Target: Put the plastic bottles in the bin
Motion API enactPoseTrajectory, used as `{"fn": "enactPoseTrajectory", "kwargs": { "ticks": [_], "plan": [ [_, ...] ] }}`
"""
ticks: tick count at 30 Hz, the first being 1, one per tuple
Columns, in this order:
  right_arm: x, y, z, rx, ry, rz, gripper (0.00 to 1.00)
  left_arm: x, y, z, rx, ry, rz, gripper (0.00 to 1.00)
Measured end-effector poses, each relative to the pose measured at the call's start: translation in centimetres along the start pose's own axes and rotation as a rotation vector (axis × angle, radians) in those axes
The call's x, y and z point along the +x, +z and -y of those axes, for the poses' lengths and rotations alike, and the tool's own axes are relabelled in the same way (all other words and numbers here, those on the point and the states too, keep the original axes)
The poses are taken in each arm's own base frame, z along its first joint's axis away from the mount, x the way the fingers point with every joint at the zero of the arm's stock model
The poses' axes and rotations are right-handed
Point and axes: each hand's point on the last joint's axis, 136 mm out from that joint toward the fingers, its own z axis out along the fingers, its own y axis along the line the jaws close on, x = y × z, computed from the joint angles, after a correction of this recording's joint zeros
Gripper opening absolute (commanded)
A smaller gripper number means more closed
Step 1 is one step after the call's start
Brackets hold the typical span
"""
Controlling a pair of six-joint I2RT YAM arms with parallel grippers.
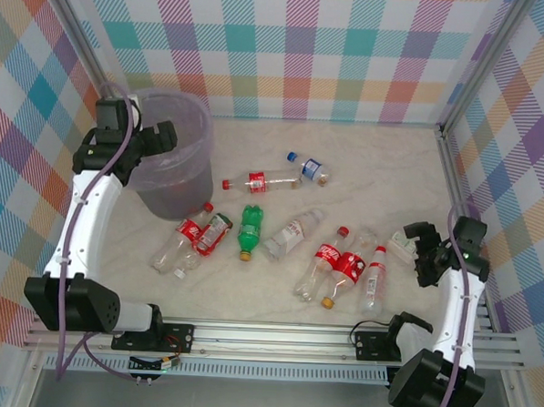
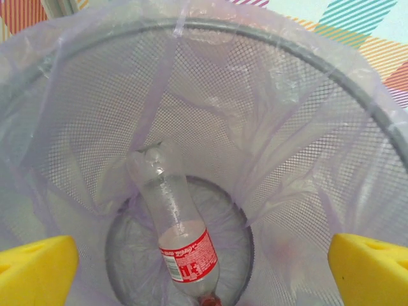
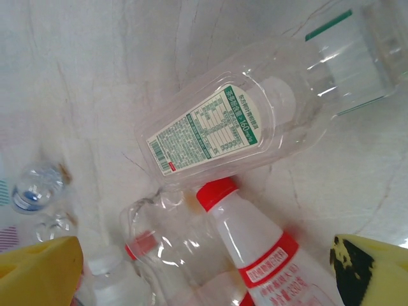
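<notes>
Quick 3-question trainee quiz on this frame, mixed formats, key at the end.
1. True or false: a red-labelled bottle already lies inside the bin.
2. Multiple choice: the gripper over the bin is A) left, B) right, C) neither.
3. Short answer: what is the right gripper holding?

Key:
1. True.
2. A, the left gripper.
3. Nothing. Its jaws stand open.
</notes>
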Motion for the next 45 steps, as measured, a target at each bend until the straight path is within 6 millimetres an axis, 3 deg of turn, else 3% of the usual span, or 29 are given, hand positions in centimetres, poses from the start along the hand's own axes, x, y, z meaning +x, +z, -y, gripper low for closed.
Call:
{"fn": "enactPoseTrajectory", "kwargs": {
  "ticks": [5,11,15,19,25,28,31,37,40,45],
  "plan": [
    [-0.3,1.0,0.5,-0.017,0.089,0.021,0.99,-1.1,-2.6,0.8,0.04,-0.007,0.029,1.0],
    [-1.9,1.7,1.0,0.006,0.126,0.081,0.99,-1.5,-7.5,3.0,0.124,0.003,0.102,1.0],
    [-2.5,3.0,1.5,0.036,0.132,0.076,0.99,-1.0,-10.5,5.9,0.219,0.028,0.13,0.99],
    [-2.9,4.1,2.1,0.053,0.134,0.083,0.99,1.3,-11.5,10.2,0.335,0.085,0.086,0.98],
    [-4.0,6.4,2.6,0.096,0.141,0.066,0.99,5.6,-10.2,13.9,0.411,0.124,-0.039,0.97],
    [-4.8,7.8,2.3,0.118,0.134,0.047,0.99,7.6,-9.0,16.7,0.466,0.137,-0.105,0.97],
    [-6.0,9.0,1.5,0.116,0.121,0.036,0.92,9.3,-7.4,19.5,0.513,0.136,-0.164,0.97],
    [-5.9,9.5,1.6,0.138,0.118,-0.002,0.74,12.3,-5.0,23.6,0.556,0.152,-0.249,0.98],
    [-6.8,9.6,0.2,0.09,0.082,0.014,0.61,13.0,-4.6,24.7,0.569,0.158,-0.262,0.97],
    [-8.7,8.5,-4.1,-0.022,-0.019,0.047,0.51,13.1,-3.5,26.4,0.594,0.132,-0.27,0.98]
  ]
}}
